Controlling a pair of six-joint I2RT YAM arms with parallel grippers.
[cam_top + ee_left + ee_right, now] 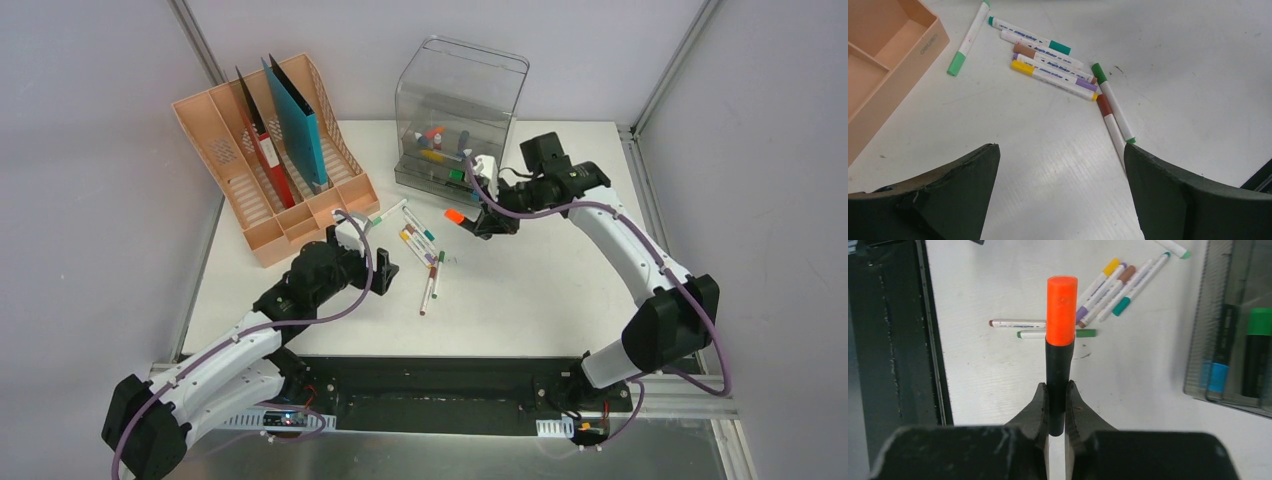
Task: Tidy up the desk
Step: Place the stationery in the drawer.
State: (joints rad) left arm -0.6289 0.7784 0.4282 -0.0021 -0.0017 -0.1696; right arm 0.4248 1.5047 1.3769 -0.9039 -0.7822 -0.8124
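Black rail [430,385] runs along the near edge of the desk [560,290], and both arms rise from it. The desk is a white top that fills the middle of the overhead view and carries everything else.

The left gripper [1060,150] is low over the desk, left of centre, with its jaws spread wide and nothing between them. Bare white surface shows between the two dark fingers [963,185].

Just beyond it, the loose markers [1053,65] lie flat near the middle of the desk. Several of them are packed side by side, touching. Two more trail off toward the near edge, and a green-capped one lies apart beside the corner of the rack [255,215].

The right gripper [1057,390] hangs above the desk to the right of the loose markers. It is clamped tight on the tail of the orange-capped marker [1061,310], which has a black barrel and sticks straight out from the fingertips, clear of the surface.

The peach rack is at the far left corner. A red folder [268,160] and a teal folder [300,125] are upright in its slots.

The clear box [460,90] stands at the far edge, right of the rack and just behind the right gripper. Pens [435,140] lie in its lower part.
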